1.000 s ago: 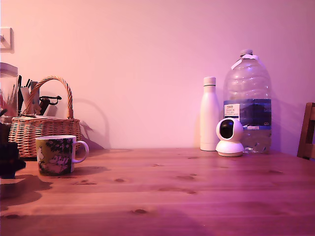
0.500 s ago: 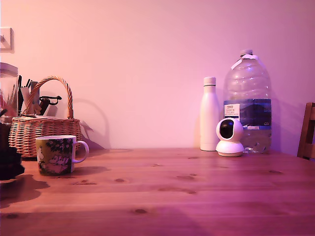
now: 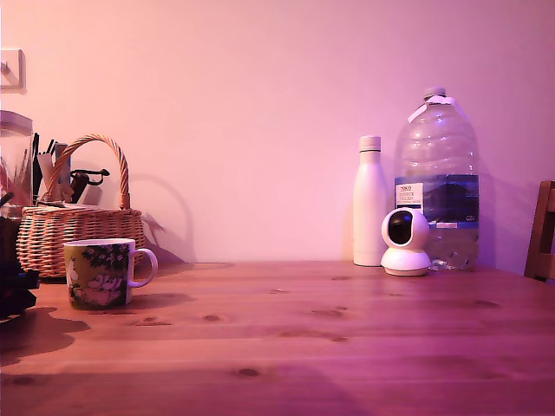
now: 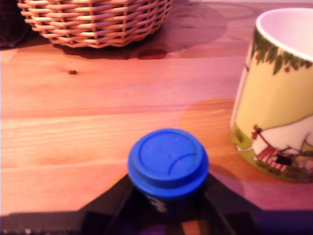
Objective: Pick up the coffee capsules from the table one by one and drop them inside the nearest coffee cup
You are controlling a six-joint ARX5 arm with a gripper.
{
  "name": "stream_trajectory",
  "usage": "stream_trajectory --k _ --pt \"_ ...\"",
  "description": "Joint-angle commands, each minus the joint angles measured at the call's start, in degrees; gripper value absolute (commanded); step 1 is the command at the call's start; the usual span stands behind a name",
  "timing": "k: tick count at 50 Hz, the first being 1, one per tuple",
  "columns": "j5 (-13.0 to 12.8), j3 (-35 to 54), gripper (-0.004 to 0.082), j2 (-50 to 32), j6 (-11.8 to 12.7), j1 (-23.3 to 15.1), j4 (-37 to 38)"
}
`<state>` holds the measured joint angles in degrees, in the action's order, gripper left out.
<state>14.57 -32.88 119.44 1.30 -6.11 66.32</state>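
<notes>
In the wrist view a dark-blue coffee capsule (image 4: 167,159) sits between my gripper's (image 4: 166,196) dark fingers (image 4: 110,198), which close in against both its sides. It is low over the reddish wooden table (image 4: 73,122). Right beside it stands the coffee cup (image 4: 279,112), yellow-green with a cartoon picture and a white rim, apart from the capsule. In the exterior view the cup (image 3: 98,273) stands at the left, its handle to that view's right. Only a dark part of my arm (image 3: 13,290) shows at that view's left edge. The capsule does not show there.
A wicker basket (image 3: 74,227) with utensils stands just behind the cup, close to my gripper (image 4: 98,19). At the back right by the wall stand a white bottle (image 3: 370,201), a small white camera (image 3: 405,242) and a big water jug (image 3: 436,178). A chair edge (image 3: 542,230) shows far right.
The dark arm at the exterior view's left edge has sunk lower and drawn back to the left, so less of it shows. The cup has not moved.
</notes>
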Motion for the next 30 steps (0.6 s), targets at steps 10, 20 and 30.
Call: stream_trajectory --k 10,20,30 --pt "1.11 1.22 0.0163 -1.03 -0.44 -0.11 -3.87" --pt "2.03 5.55 0.0163 -8.96 -1.73 -0.11 -5.68" --pt "3.15 9.62 0.0163 -18.69 -1.77 1.36 -9.73"
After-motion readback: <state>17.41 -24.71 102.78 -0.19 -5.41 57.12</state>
